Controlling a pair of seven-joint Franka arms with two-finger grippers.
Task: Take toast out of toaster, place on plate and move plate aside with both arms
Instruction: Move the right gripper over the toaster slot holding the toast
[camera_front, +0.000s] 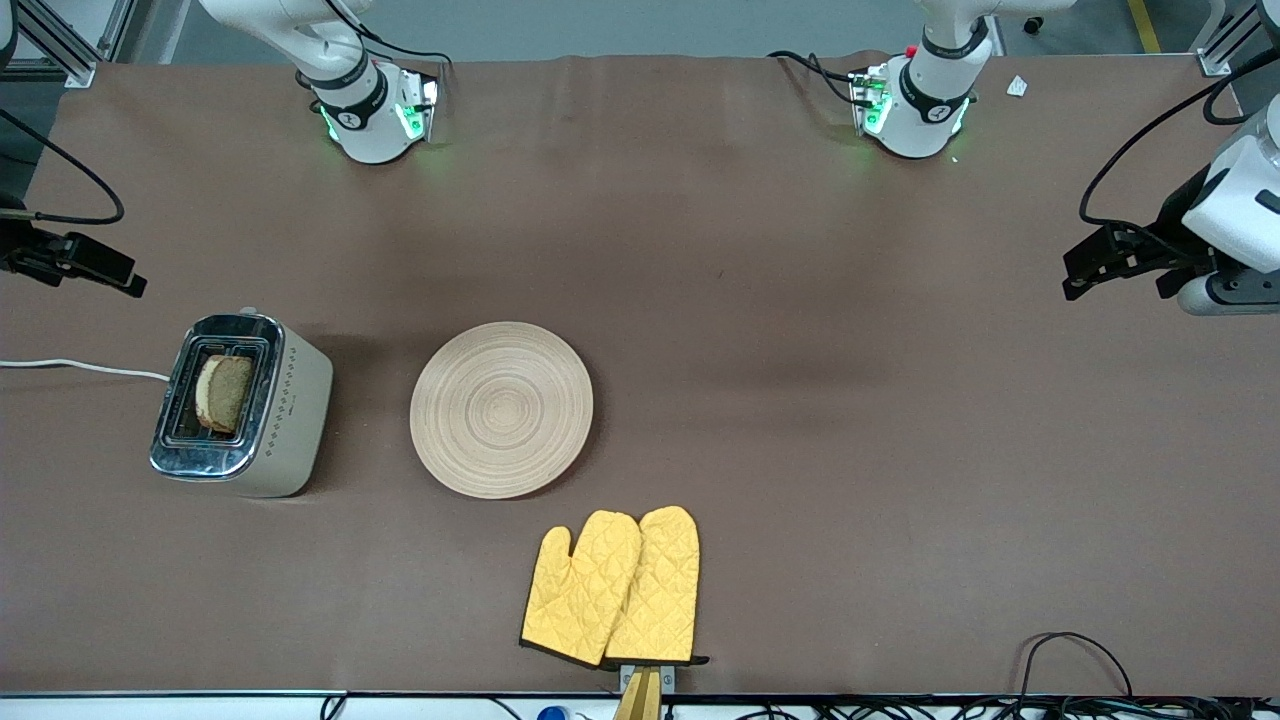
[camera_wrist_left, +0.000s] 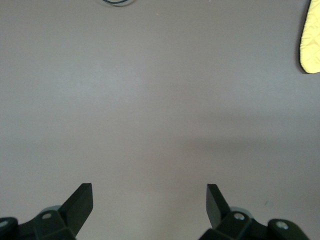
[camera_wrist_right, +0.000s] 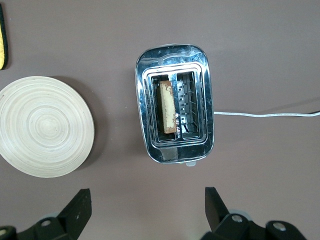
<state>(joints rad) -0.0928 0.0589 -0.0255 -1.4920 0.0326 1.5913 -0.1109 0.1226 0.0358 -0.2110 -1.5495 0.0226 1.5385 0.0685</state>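
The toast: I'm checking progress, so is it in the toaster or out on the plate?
In. The toast stands in a toaster slot; the plate beside it is bare.

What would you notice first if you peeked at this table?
Probably the bright yellow oven mitts, lying side by side at the table edge nearest the front camera. Next, the shiny toaster toward the right arm's end, with the toast standing in one slot, and the round wooden plate beside it. The left gripper and right gripper wait open above the table's two ends.

yellow quilted mitts (camera_front: 612, 588), ring-grained pale plate (camera_front: 501, 409)
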